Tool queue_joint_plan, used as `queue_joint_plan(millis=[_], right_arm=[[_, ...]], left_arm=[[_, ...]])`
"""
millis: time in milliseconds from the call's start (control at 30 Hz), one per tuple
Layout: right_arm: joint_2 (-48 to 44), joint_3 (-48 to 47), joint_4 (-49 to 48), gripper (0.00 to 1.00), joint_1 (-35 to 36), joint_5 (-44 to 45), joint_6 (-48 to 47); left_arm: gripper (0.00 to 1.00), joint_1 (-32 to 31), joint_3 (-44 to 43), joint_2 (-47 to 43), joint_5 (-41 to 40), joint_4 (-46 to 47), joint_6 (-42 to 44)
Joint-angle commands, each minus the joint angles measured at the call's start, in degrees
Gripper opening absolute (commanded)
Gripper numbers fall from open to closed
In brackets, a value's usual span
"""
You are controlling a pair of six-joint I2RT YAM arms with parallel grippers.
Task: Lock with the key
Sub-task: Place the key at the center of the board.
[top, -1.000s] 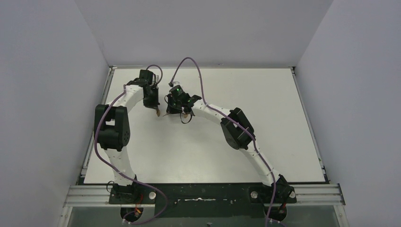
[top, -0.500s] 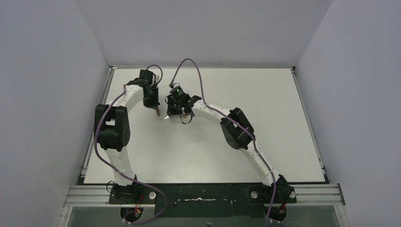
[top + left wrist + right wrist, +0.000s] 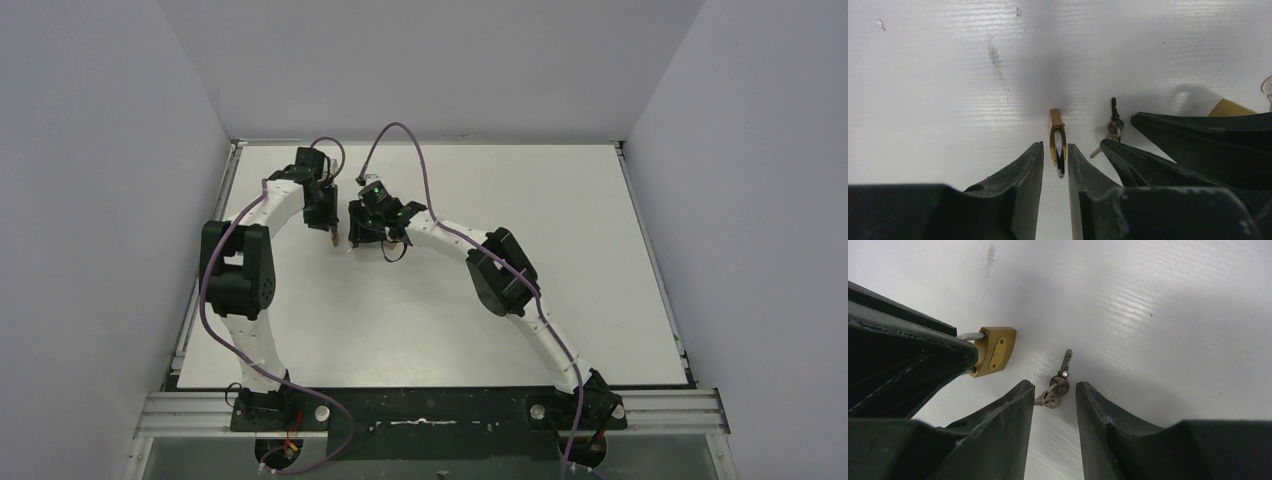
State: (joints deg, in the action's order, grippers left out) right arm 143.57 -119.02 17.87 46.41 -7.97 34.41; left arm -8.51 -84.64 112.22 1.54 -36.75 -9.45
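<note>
Right claw (image 3: pixel 1054 384) first: fingers spread moderately, gripping nothing. The bunch of keys (image 3: pixel 1065 362) lies flat on the table (image 3: pixel 1173 315) right between its tips, one blade pointing away from the claw. The ring (image 3: pixel 1050 401) sits hard by the finger on the padlock's side, and there's the first worry. Close here and the pads could catch the ring or a spare key, not the head of the working one. Then the blade hangs loose and won't aim at anything.

Just beyond that same finger is the brass padlock (image 3: pixel 993 350), near the keys but not touching them.

Over to the left claw (image 3: pixel 1055 145): fingers only a sliver apart, straddling the padlock at its shackle (image 3: pixel 968 336) end, body pointing away from the claw. Whether the pads are actually pressing on it, I can't tell. That's the bigger risk, because the lock looks to be up on its thin edge. With a slack grip it could tip or skid the moment a key pushes at its far end.

And the two claws are crowded together, so a careless sweep could knock lock or keys aside.
</note>
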Motion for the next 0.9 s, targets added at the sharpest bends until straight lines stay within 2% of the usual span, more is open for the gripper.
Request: queue_joint_plan(millis=[0, 233, 433, 700, 867], right_arm=[[-5.93, -1.8, 0.01, 0.38, -1.02, 1.35, -2.36], [-11.27, -2.7, 0.64, 0.42, -1.79, 2.83, -4.35], [-16.15, -2.5, 2.53, 0.46, -2.37, 5.23, -7.28], [-18.93, -2.51, 14.35, 0.47, -2.14, 13.77, -12.52], [-20.8, 1.81, 16.85, 0.46, -1.78, 15.77, -12.76]], left_arm=[[0.23, -0.26, -3.16, -1.29, -0.06, 0.37, 0.84], [0.32, -0.19, -3.25, -2.72, 0.21, 0.28, 0.84], [0.33, 0.08, -3.42, -3.49, 0.66, 0.1, 0.86], [0.37, 0.29, -3.69, -5.15, 0.8, -0.07, 0.72], [0.71, 0.73, -3.65, -6.75, 0.75, 0.07, 0.22]])
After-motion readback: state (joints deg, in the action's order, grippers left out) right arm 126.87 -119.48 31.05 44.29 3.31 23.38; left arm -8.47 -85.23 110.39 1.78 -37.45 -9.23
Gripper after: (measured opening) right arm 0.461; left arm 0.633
